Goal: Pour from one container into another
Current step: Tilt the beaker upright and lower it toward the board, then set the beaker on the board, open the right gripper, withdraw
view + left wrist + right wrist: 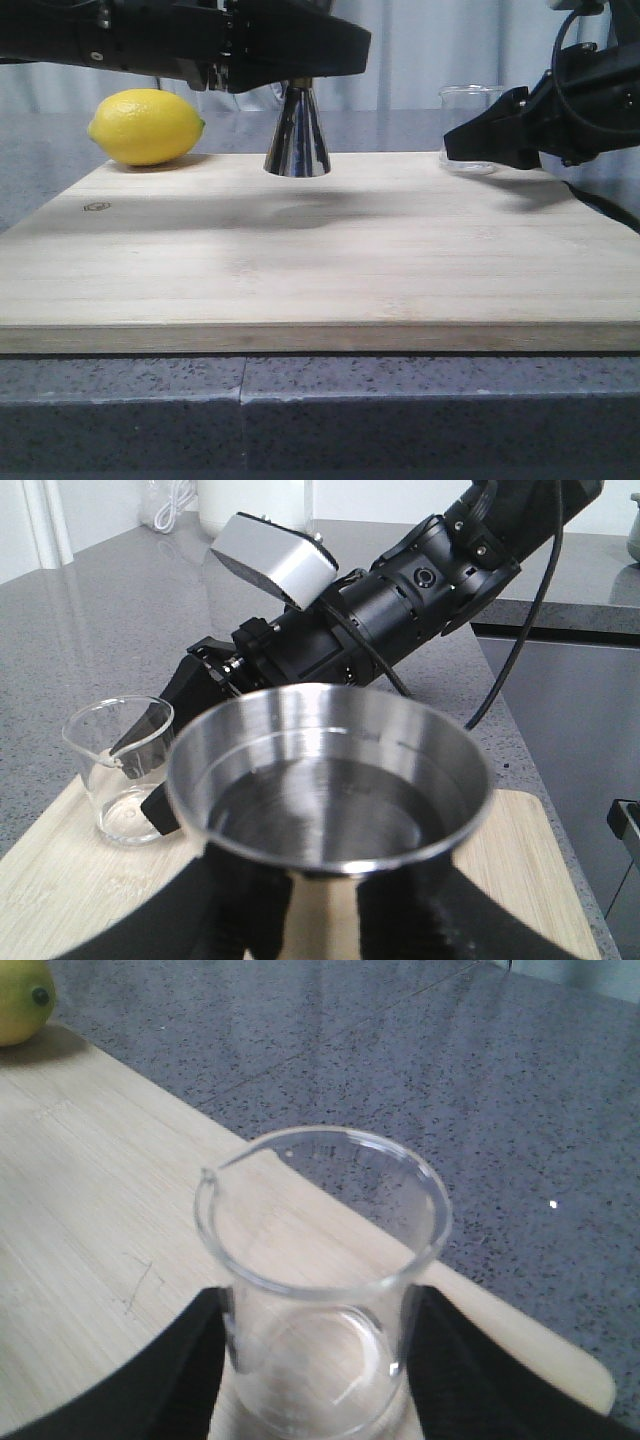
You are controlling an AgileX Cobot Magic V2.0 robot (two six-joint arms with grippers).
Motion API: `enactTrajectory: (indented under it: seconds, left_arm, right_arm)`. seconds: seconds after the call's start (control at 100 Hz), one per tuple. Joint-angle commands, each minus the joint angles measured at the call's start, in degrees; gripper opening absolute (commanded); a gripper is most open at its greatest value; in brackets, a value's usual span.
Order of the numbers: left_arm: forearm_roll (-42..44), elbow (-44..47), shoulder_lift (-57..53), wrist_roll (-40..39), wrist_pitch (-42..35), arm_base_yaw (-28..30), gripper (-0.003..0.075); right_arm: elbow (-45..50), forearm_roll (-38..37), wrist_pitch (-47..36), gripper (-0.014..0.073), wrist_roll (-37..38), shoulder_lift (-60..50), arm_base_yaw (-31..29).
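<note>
A shiny steel jigger (297, 135) stands at the back middle of the wooden board (320, 260), and my left gripper (298, 88) is shut on its narrow waist from the side. In the left wrist view the jigger's upper cup (330, 780) seems to hold clear liquid, with the left gripper (325, 895) pinching just beneath it. The small clear glass beaker (468, 125) stands upright at the board's back right corner. My right gripper (478, 140) is shut on the beaker (325, 1290), its black fingers (150, 1380) pressed against both sides. The beaker looks empty.
A yellow lemon (146, 126) lies at the board's back left corner. The board rests on a grey speckled counter (320, 410), which drops off near the front. A black cable (600, 205) trails from the right arm.
</note>
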Motion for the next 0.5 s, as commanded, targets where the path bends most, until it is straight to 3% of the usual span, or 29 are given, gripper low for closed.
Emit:
enactTrajectory:
  seconds: [0.0, 0.49]
  left_arm:
    - [-4.98, -1.77, -2.31, -0.29, 5.72, -0.66, 0.0238]
    - [-4.98, -1.77, -2.31, -0.29, 5.72, -0.66, 0.0238]
  right_arm:
    - [-1.61, 1.62, -3.61, 0.0291, -0.59, -2.02, -0.08]
    - [-1.61, 0.87, 0.88, 0.0293, -0.14, -1.93, 0.05]
